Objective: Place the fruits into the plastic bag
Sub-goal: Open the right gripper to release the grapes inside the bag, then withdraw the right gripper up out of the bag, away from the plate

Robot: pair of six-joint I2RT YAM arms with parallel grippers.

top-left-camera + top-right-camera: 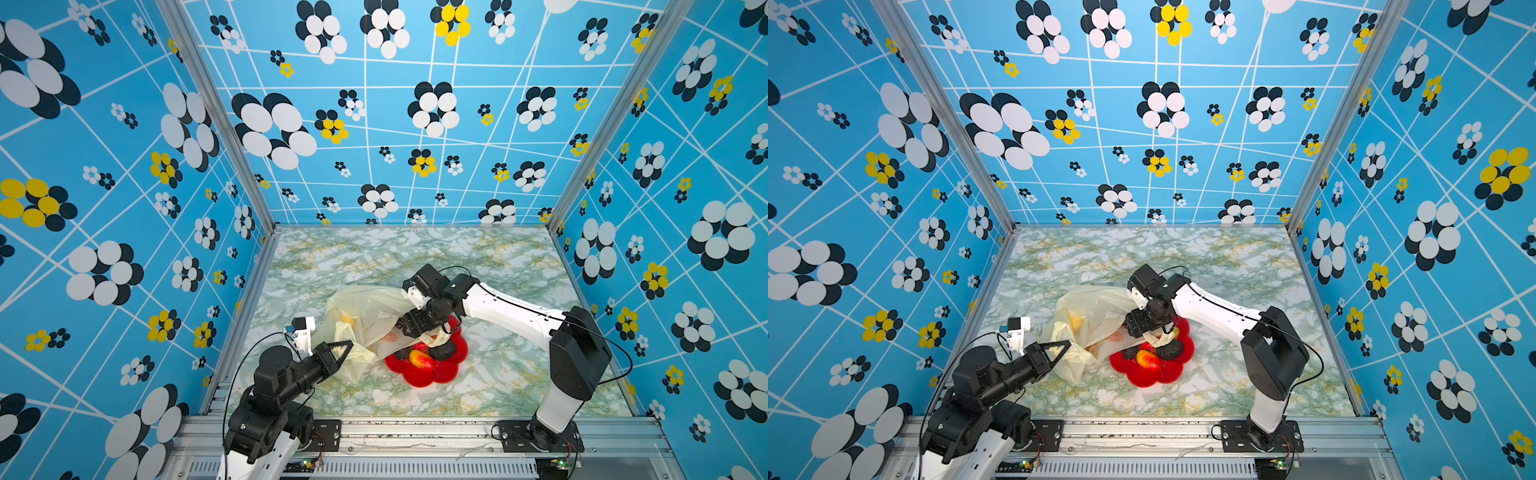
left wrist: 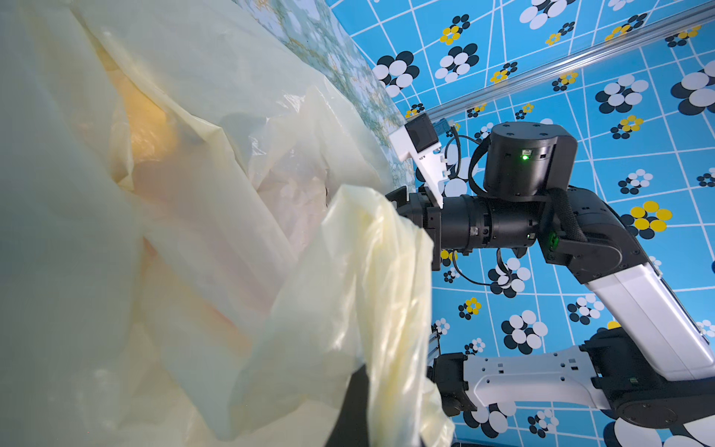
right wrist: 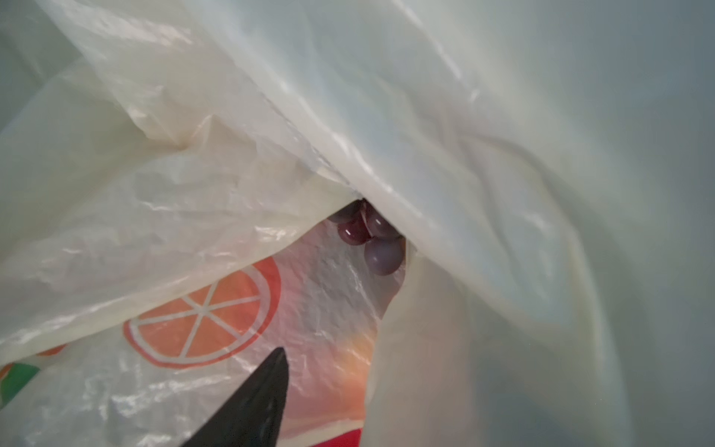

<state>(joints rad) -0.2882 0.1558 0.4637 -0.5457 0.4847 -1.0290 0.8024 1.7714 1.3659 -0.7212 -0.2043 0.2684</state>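
Mid-table (image 1: pixel 519 374), a crumpled cream bag (image 1: pixel 365 309), mouth turned toward a red flower-shaped plate (image 1: pixel 432 376) and lapping over its far edge.

Left pincer (image 1: pixel 348 344) closed tight, pinching a bunched fold of the bag's near side. From the left wrist, that fold (image 2: pixel 371 294) draped over the dark finger and blocking much of the view.

Right pincer (image 1: pixel 409 329) set inside the bag's mouth, above the plate's far rim, its arm (image 1: pixel 507 316) hiding part of the plate's far side. From the right wrist, only one black finger (image 3: pixel 255 406), clear of everything. The other finger lost behind film, so cannot tell how wide the gap is. Nothing seen in its grip.

Deeper in the bag, grapes (image 3: pixel 369 236), dark purple, half tucked under an overhanging sheet of plastic. Beside them a printed orange slice (image 3: pixel 201 313); close by the finger's tip.

On the plate, outside the bag: a yellow-red mango (image 1: pixel 419 359) near the middle, a dark avocado (image 1: pixel 442 350) just beside it, another dark lump (image 1: pixel 402 354) at the bag's edge. A loose cream handle (image 1: pixel 436 338) lying across the avocado.

Through the film, a yellowish patch (image 1: pixel 351 320); fruit or print, cannot tell.

Around it all, blue flower-patterned walls (image 1: pixel 124 208).
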